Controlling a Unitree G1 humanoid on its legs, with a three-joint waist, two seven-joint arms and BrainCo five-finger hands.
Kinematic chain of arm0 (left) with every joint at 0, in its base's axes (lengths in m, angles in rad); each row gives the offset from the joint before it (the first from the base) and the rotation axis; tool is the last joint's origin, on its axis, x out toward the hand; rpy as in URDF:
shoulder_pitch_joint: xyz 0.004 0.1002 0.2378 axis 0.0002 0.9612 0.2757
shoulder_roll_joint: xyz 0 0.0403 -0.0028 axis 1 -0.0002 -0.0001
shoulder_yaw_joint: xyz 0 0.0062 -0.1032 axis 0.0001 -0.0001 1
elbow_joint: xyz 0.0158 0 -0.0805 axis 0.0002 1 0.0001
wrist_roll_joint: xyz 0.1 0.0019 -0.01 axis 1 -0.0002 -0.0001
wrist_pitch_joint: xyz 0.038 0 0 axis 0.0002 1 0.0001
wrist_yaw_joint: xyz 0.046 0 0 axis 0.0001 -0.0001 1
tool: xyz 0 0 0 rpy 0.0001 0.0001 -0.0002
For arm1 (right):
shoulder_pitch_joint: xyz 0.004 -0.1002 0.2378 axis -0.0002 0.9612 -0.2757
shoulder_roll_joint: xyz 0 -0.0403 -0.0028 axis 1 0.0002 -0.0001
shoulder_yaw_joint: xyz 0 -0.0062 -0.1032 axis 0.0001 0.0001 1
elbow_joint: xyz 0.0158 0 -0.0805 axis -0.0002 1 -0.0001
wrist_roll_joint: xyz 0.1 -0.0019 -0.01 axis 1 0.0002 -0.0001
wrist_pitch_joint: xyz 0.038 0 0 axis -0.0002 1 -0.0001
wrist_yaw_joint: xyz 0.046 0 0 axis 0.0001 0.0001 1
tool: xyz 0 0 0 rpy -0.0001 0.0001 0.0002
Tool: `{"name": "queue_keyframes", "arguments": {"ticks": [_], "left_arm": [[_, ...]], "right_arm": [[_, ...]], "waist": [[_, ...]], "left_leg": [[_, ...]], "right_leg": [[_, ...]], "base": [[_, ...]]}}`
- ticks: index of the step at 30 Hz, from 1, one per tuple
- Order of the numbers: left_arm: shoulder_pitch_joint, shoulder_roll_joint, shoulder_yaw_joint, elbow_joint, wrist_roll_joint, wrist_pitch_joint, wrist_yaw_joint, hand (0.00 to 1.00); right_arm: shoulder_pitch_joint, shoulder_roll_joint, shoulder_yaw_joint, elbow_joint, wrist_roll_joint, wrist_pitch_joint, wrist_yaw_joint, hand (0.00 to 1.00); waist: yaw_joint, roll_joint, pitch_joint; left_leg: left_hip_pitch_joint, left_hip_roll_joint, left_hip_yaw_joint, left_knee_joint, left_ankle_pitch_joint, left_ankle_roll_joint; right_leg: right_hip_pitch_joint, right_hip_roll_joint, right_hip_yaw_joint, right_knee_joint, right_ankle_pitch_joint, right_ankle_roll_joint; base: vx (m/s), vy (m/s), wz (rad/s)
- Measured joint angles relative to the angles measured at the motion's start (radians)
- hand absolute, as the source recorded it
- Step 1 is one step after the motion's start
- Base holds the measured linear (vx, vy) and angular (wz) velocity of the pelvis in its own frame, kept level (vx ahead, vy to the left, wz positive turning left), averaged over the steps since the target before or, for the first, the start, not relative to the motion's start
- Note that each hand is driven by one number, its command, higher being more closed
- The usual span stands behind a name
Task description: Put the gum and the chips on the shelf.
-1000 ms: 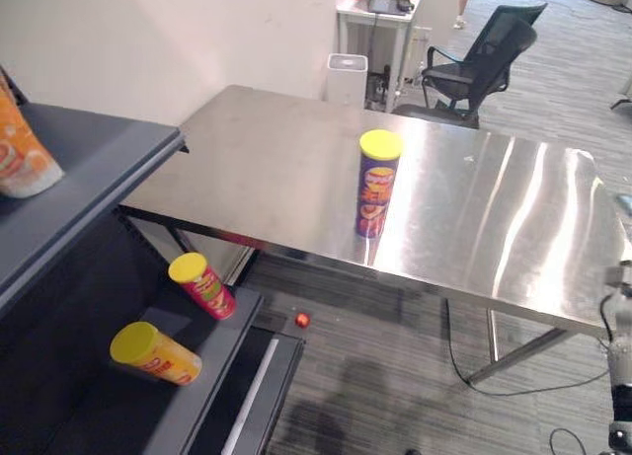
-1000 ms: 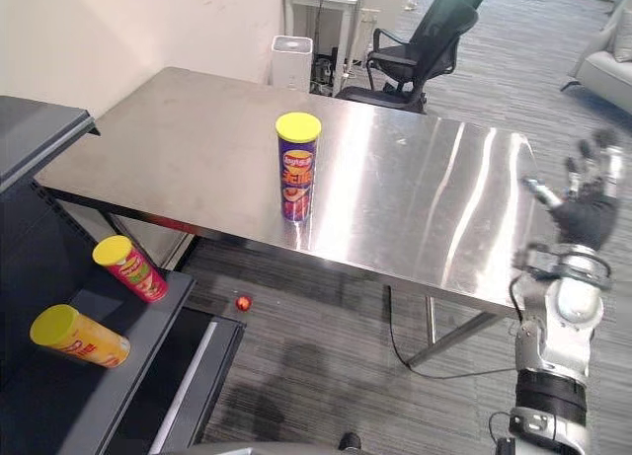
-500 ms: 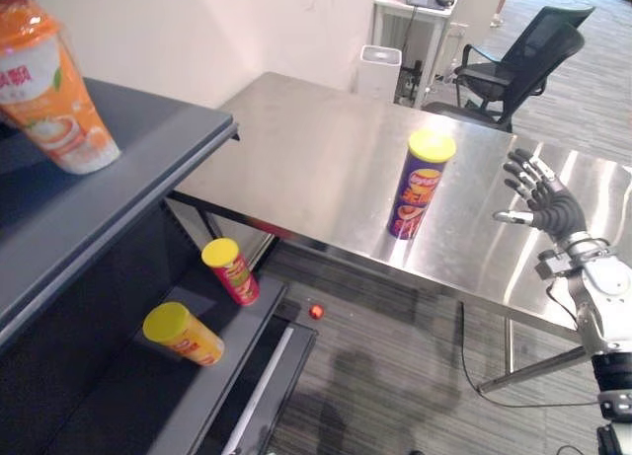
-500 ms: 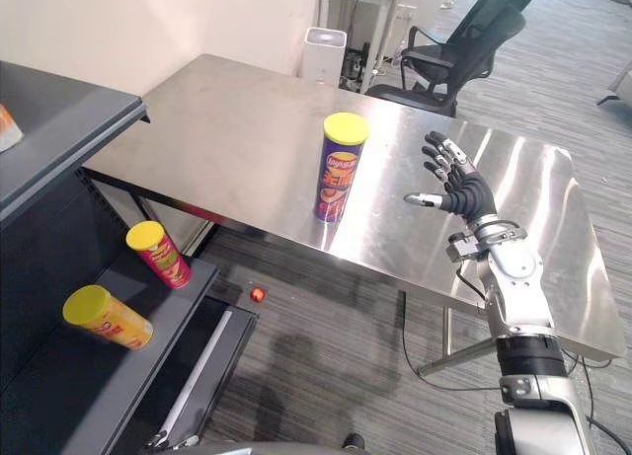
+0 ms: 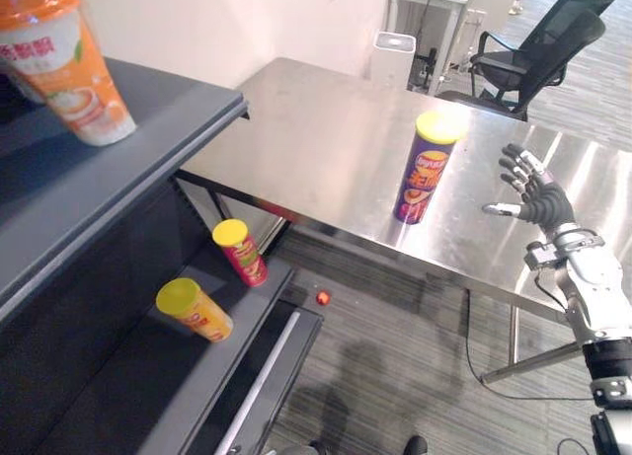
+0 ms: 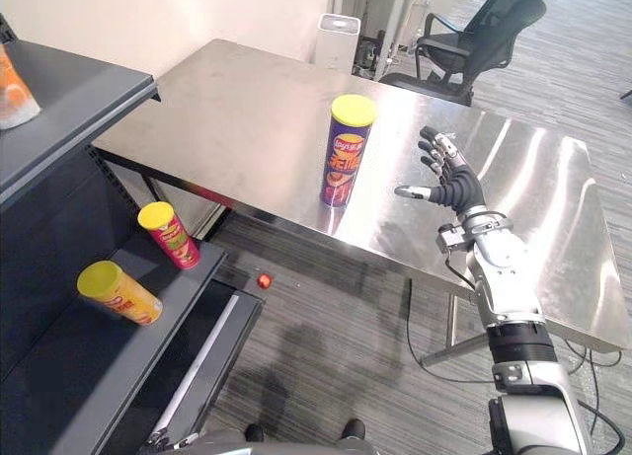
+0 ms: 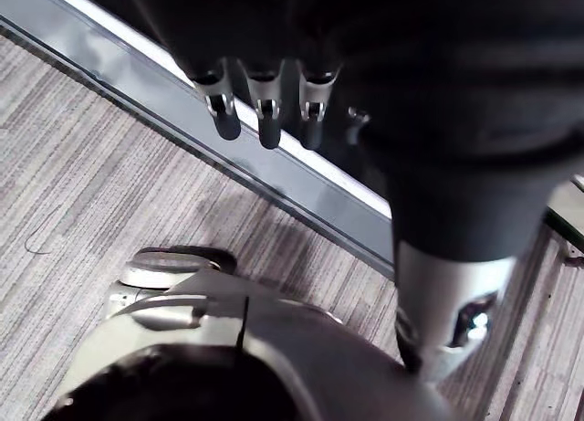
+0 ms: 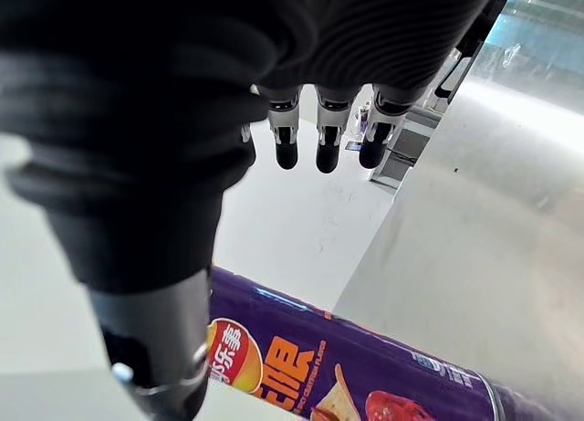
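Tall purple cylindrical chips can [image 6: 346,154], yellow lid, upright on glossy brushed-steel worktop [image 6: 247,119]; right hand [image 6: 456,190] near it, splayed wide, empty; left hand [image 7: 265,110] relaxed, empty.

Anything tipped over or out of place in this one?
The orange can stands upright on the lower shelf. A small red ball sits on the floor by the table. The purple can stands upright.

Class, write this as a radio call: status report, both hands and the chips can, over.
Right hand open beside chips can, not touching. Left hand open over floor. Can upright on table, nothing between.
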Motion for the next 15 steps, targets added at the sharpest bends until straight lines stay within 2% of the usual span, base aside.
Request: {"name": "queue_keyframes", "arguments": {"ticks": [4, 8, 15], "left_arm": [[0.0, 0.002, 0.001, 0.001, -0.011, 0.001, 0.0, 0.0], [0.003, 0.002, 0.002, 0.001, -0.017, 0.003, 0.001, 0.0], [0.003, 0.004, 0.005, 0.001, -0.021, 0.004, -0.001, 0.0]], "right_arm": [[-0.007, 0.003, 0.008, 0.041, -0.005, 0.011, -0.002, 0.0], [-0.008, 0.005, 0.009, 0.062, -0.022, 0.013, -0.014, 0.0], [-0.009, 0.005, 0.035, 0.074, -0.022, 0.018, -0.021, 0.0]], "waist": [[0.014, -0.006, 0.004], [0.014, -0.008, 0.005], [0.022, -0.014, 0.009]], "left_leg": [[0.001, -0.001, -0.005, -0.033, 0.032, -0.004], [0.003, 0.002, -0.022, -0.063, 0.058, -0.009], [0.0, 0.001, -0.031, -0.069, 0.066, -0.008]], "right_leg": [[-0.013, 0.001, 0.005, 0.0, 0.0, 0.001], [-0.017, 0.007, -0.002, 0.001, 0.0, 0.001], [-0.019, 0.006, -0.011, 0.002, 0.0, 0.001]], "base": [[-0.11, -0.049, 0.02], [-0.06, -0.037, 0.07], [-0.01, -0.008, 0.04]]}}
